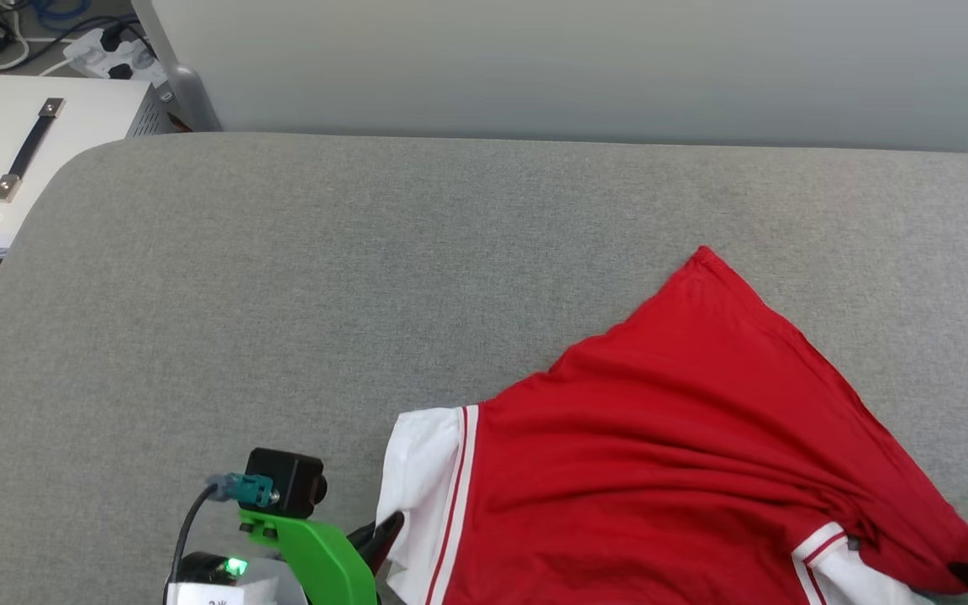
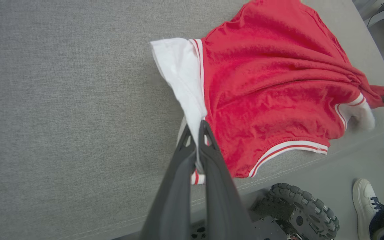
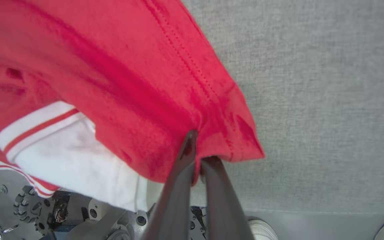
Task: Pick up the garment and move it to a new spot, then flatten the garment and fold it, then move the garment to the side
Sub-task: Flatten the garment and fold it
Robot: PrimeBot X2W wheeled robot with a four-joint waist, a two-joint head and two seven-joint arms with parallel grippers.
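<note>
Left gripper (image 2: 197,130): clenched on white sleeve (image 2: 178,66) of jersey T-shirt (image 1: 660,437)
Right gripper (image 3: 200,150): clenched on red hem corner (image 3: 242,146)
Purpose: likely stretching it flat

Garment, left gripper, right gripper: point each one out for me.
garment (image 1: 660,437), head view, middle of the red body.
left gripper (image 2: 197,129), left wrist view, between the fingertips, where they pinch white cloth.
right gripper (image 3: 201,149), right wrist view, between the fingertips, where they pinch red cloth.
</note>
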